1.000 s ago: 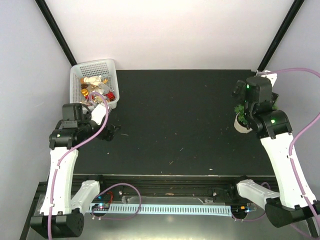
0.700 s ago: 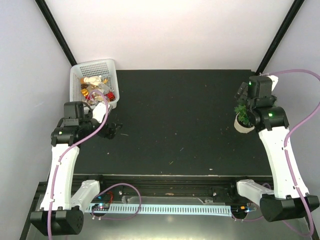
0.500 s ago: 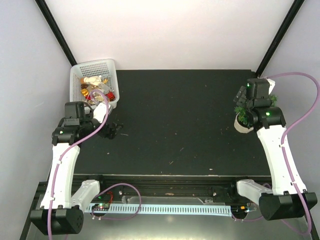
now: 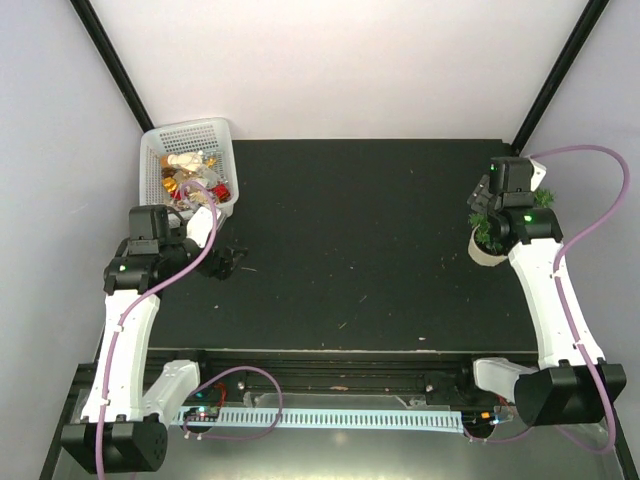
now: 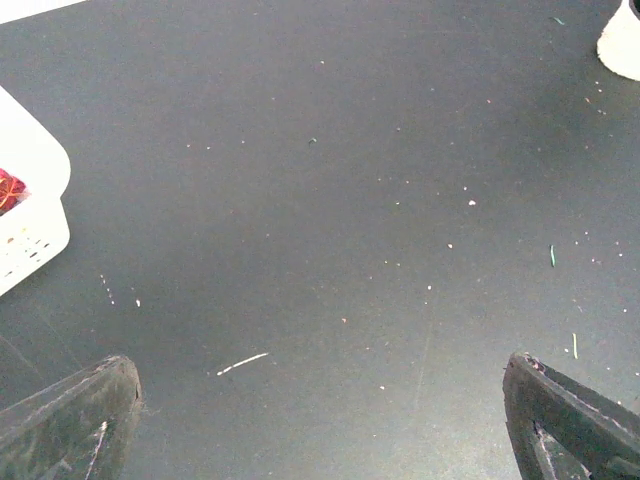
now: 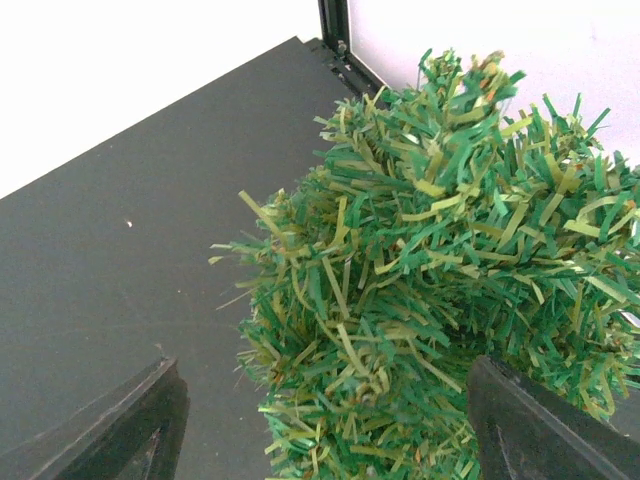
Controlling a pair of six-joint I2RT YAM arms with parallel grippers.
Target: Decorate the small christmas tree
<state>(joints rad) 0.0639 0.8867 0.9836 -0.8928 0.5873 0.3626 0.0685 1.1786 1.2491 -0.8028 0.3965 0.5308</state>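
Over at the right edge of the table (image 4: 350,210): closing on the small christmas tree (image 4: 483,226).
Within the last second my right gripper (image 6: 325,440) has slid over it and begun narrowing; the jaws straddle the foliage, wide, nothing clamped yet, so I judge a grasp is starting. My left gripper (image 5: 320,420) hangs fully spread and empty near the basket (image 4: 185,127).

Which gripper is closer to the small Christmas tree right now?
Right. The right gripper hangs just above the small christmas tree; the left gripper is across the table, beside the white basket.
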